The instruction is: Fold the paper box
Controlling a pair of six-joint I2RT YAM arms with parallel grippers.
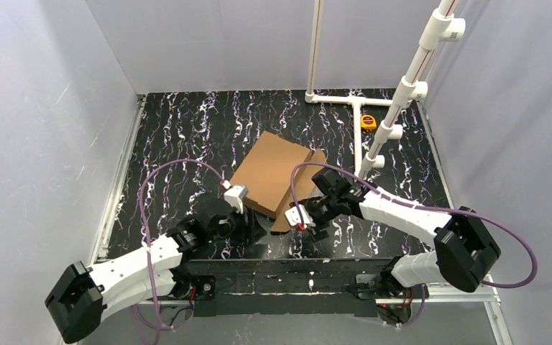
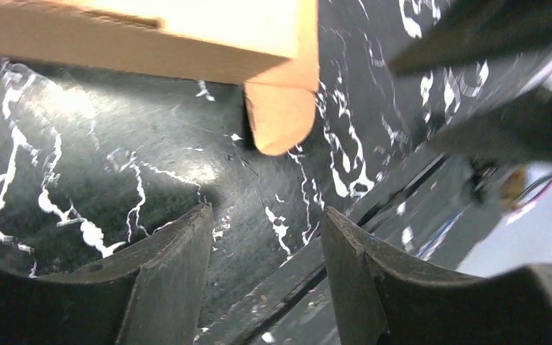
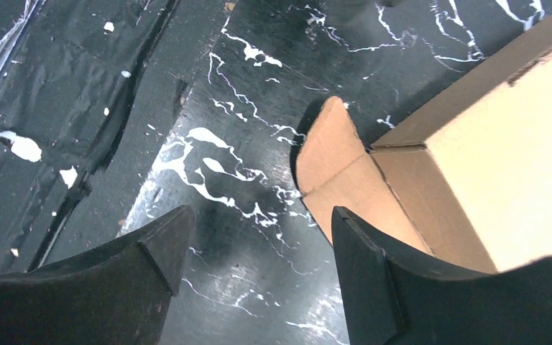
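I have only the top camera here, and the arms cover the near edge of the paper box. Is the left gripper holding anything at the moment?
Observer: No. In the left wrist view, the left gripper has its jaws apart, with only the table between them.
Operator: Where is the box from there?
Observer: The paper box lies ahead of the jaws; a rounded tab sticks out at its corner, not gripped.
Operator: And the right side?
Observer: The right gripper is open too; a rounded flap at a corner of the box lies just ahead of its jaws.
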